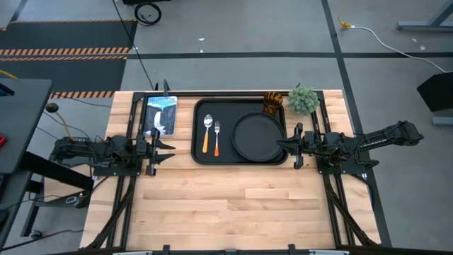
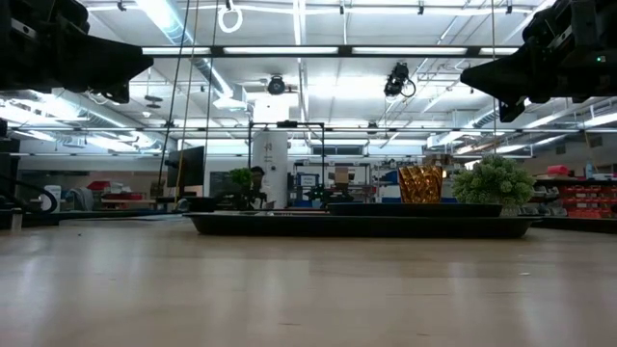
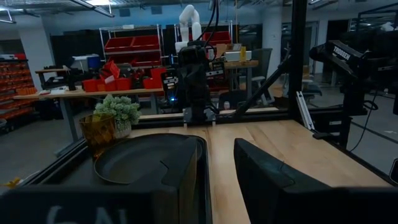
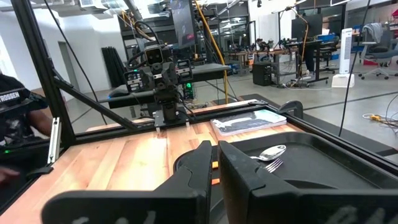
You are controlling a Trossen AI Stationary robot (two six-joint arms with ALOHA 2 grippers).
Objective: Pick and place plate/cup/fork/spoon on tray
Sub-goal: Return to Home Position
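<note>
High view: tray holds spoon, fork, plate, cup at far right corner. Left gripper spread, off tray's left edge. Right wrist view: right gripper nearly closed, empty, over tray's right edge.

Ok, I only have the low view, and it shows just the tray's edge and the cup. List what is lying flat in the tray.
Observer: A spoon and a fork lie side by side in the left part of the tray, handles toward the near edge.
Operator: Now give me the right part.
Observer: A round black plate lies flat there, filling most of it.
</note>
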